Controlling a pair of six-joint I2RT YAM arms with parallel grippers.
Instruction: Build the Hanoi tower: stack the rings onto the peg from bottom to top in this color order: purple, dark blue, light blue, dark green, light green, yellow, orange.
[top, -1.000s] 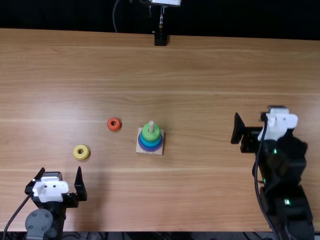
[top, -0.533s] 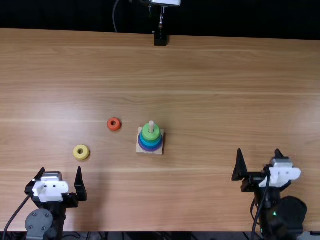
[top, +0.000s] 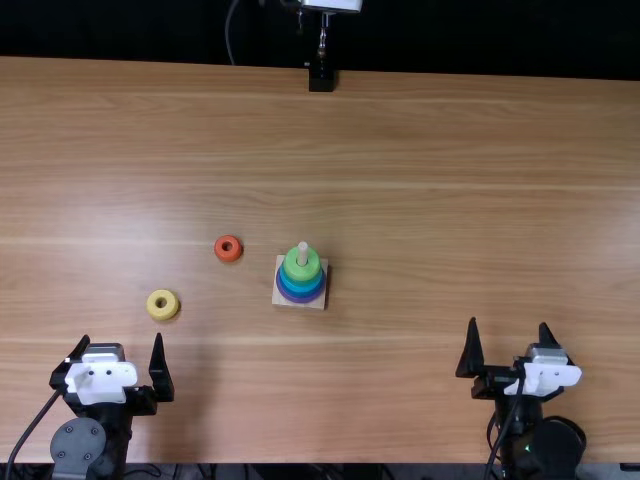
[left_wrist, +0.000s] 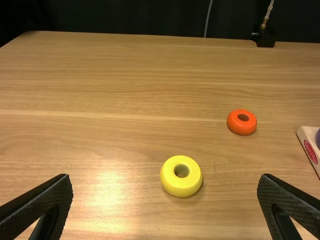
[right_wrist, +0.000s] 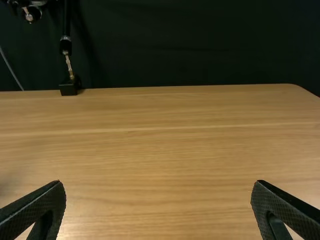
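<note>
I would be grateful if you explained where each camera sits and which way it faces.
Top view: fixed above the near edge of the table, looking steeply down and forward, with the left gripper and right gripper showing.
Left wrist view: on the left arm's wrist, facing the table's far edge, its open gripper at the bottom.
Right wrist view: on the right arm's wrist, also facing the far edge, its open gripper at the bottom.
Top and left wrist views share the yellow ring and orange ring.

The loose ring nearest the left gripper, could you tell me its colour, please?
The ring is yellow, clearest in the left wrist view.
</note>
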